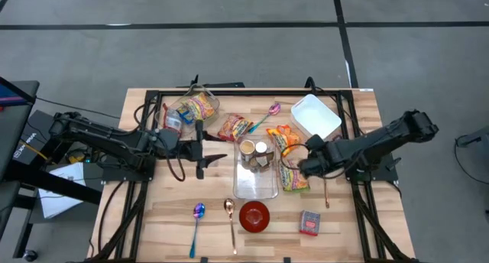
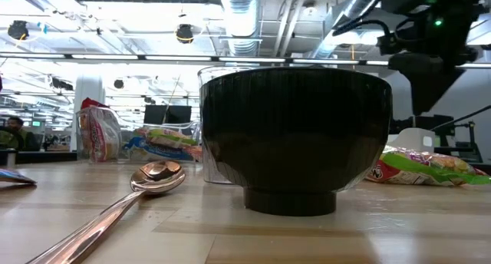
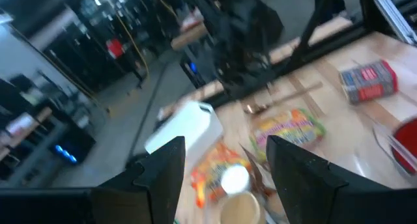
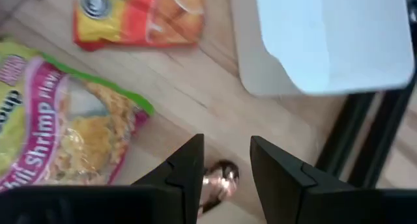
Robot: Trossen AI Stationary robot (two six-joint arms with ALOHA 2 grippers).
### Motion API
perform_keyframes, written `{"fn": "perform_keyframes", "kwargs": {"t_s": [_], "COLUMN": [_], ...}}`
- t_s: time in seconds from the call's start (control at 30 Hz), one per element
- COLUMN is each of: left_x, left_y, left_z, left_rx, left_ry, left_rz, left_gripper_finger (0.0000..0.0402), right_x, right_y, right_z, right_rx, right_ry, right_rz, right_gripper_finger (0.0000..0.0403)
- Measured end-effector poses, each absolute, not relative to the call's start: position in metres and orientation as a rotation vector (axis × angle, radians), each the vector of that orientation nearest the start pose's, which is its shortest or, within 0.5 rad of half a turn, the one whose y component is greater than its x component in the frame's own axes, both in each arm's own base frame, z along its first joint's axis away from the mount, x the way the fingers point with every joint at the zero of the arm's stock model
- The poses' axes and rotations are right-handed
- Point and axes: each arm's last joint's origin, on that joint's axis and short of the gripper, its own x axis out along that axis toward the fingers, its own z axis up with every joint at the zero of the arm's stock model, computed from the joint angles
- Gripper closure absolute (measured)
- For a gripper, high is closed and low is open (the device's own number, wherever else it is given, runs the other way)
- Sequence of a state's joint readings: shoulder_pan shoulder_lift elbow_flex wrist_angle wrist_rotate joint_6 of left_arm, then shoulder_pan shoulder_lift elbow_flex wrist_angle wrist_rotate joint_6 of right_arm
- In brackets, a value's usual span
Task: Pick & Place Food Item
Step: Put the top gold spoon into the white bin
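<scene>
High view: clear container (image 1: 256, 171) at table (image 1: 336, 221) centre, cups inside; left gripper (image 1: 200, 150) just left of it, spread; right gripper (image 1: 304, 165) just right of it, over noodle packet (image 1: 292, 176); red bowl (image 1: 254, 215) just below container.
Low view: dark bowl (image 2: 295, 137) fronting container; spoon (image 2: 146, 183) left.
Right wrist view: fingers (image 4: 186, 168) parted above a copper spoon (image 4: 218, 178), shrimp packet (image 4: 55, 129) beside; white tray (image 4: 326, 38) beyond.

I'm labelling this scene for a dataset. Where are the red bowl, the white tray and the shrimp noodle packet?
red bowl (image 1: 254, 215), high view, centre of its inside.
white tray (image 1: 315, 116), high view, middle of its floor.
shrimp noodle packet (image 4: 58, 129), right wrist view, middle of its printed front.
</scene>
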State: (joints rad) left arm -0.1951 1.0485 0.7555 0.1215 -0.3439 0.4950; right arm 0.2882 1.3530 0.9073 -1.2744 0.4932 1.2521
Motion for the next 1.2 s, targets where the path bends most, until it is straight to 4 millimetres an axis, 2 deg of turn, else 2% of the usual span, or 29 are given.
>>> {"fn": "perform_keyframes", "kwargs": {"t_s": [0.27, 0.6, 0.8, 0.93, 1.2], "left_x": [0.233, 0.234, 0.235, 0.235, 0.235], "left_y": [-0.035, -0.021, -0.018, -0.018, -0.018], "left_z": [0.314, 0.315, 0.315, 0.315, 0.315], "left_rx": [0.580, 0.554, 0.529, 0.527, 0.525], "left_ry": [0.094, 0.102, 0.103, 0.101, 0.101], "left_rz": [0.135, 0.195, 0.207, 0.207, 0.207], "left_gripper_finger": [0.0192, 0.0192, 0.0192, 0.0192, 0.0192], "right_x": [0.179, 0.161, 0.157, 0.157, 0.160], "right_y": [0.068, 0.098, 0.117, 0.124, 0.122], "right_z": [0.217, 0.217, 0.203, 0.194, 0.192], "right_rx": [0.415, 0.512, 0.460, 0.447, 0.507], "right_ry": [1.118, 1.041, 1.018, 1.022, 1.016], "right_rz": [-1.106, -1.125, -1.171, -1.226, -1.266], "right_gripper_finger": [0.0285, 0.0285, 0.0282, 0.0265, 0.0194]}}
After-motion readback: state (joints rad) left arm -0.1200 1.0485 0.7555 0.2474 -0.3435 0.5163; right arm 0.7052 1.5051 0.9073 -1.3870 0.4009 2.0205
